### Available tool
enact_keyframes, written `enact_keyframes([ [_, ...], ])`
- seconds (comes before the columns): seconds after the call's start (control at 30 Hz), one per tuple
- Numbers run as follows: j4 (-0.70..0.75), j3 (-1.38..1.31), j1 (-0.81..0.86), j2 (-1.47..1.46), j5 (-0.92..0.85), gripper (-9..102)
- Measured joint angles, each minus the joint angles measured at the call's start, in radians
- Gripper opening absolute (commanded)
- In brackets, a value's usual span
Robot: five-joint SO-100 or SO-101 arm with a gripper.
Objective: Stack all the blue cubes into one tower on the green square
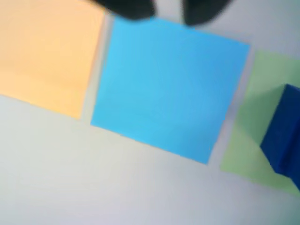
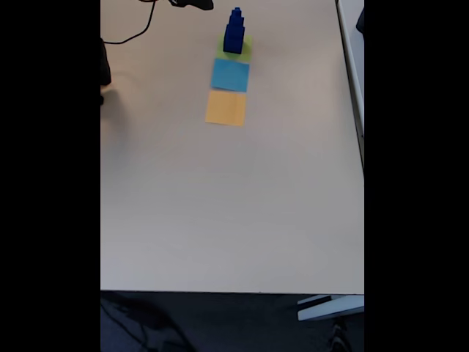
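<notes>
Fixed view shows the blue cubes point(image 2: 234, 32) stacked as one tower on the green square point(image 2: 244, 51), no loose cubes on the table point(image 2: 234, 205), task apparently complete; hand point(image 1: 168, 16) slightly parted, empty.

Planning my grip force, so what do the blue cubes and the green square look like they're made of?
The blue cubes, stacked on the green square: solid, opaque, matte dark blue with crisp edges and no glare; probably foam, wood or plastic, which blur leaves open. The green square looks like thin matte paper, lying flat with no visible thickness, like the light-blue square beside it.
</notes>
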Motion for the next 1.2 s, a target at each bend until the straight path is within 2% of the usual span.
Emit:
enact_keyframes([
  [0.13, -0.063, 0.092, 0.037, 0.04, -0.155, 0],
  [0.33, -0.233, 0.247, 0.043, 0.098, -0.523, 0],
  [0.47, -0.295, 0.284, 0.041, 0.098, -0.634, 0],
  [0.73, -0.279, 0.259, 0.055, -0.009, -0.586, 0],
  [0.9, -0.163, 0.072, 0.054, -0.155, -0.54, 0],
  [1.2, 0.043, -0.193, 0.049, -0.351, -0.247, 0],
])
